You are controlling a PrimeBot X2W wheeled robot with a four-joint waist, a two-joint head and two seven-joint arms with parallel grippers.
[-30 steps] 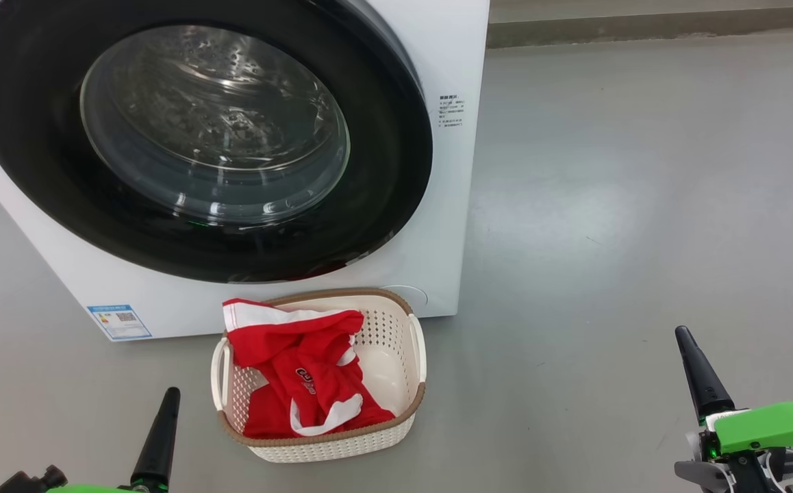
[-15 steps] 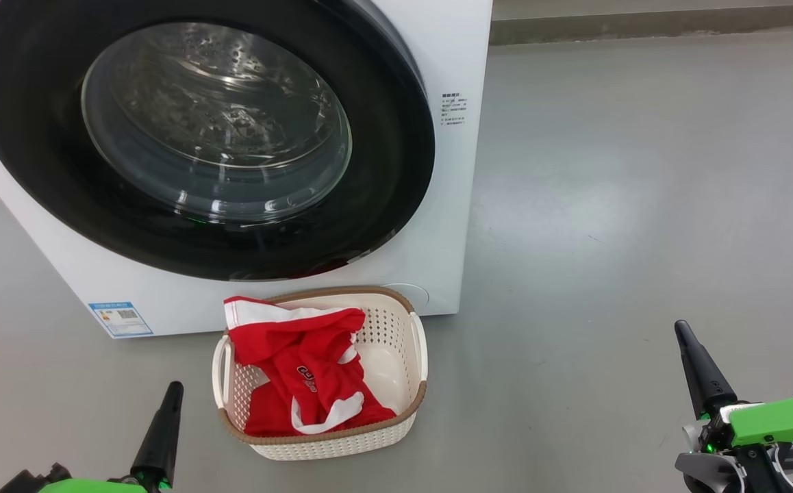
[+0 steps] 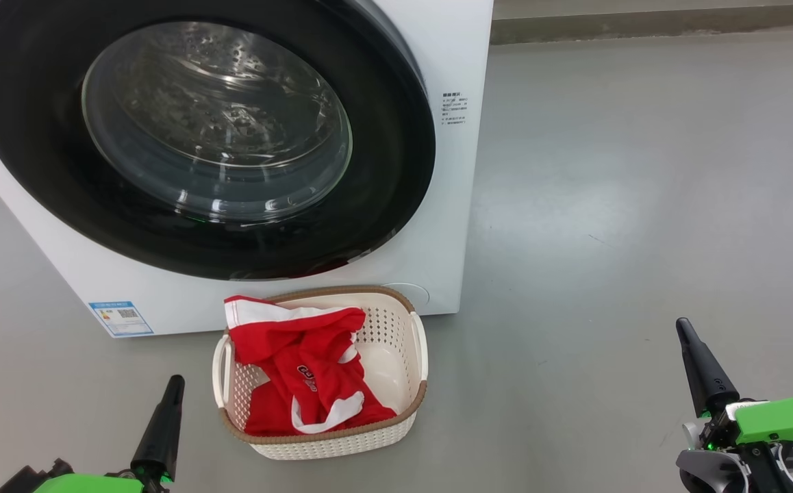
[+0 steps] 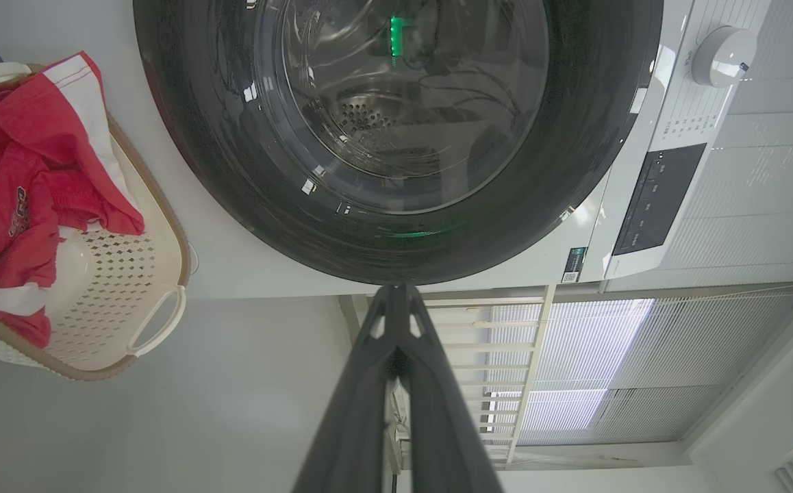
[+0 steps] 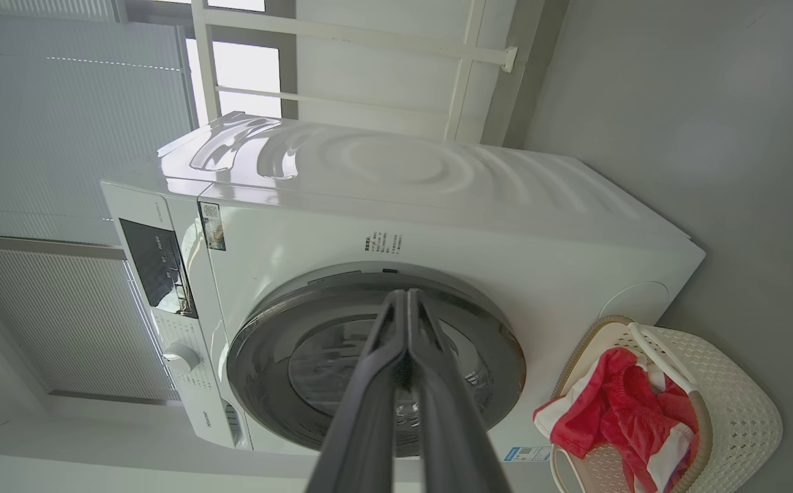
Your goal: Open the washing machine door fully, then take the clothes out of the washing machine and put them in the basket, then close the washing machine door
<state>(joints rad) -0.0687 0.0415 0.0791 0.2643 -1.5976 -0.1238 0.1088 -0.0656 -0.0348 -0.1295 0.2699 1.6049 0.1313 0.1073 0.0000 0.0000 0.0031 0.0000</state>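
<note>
The left tool [image 3: 169, 400] sits low at the near left, its dark fingers clenched on nothing and pointing toward the washing machine [image 3: 448, 226]. It is near the left side of the basket [image 3: 418, 400] but not touching it. The right tool [image 3: 694, 363], likewise clenched and empty, is well off to the right over bare grey floor [image 3: 609, 205]. The clothes [image 3: 300, 373] lie heaped in the basket's left part with a white-trimmed edge over its far-left rim, the basket stands just before the machine, and the washing machine door [image 3: 215, 127] is closed, with wide open floor to the right.
</note>
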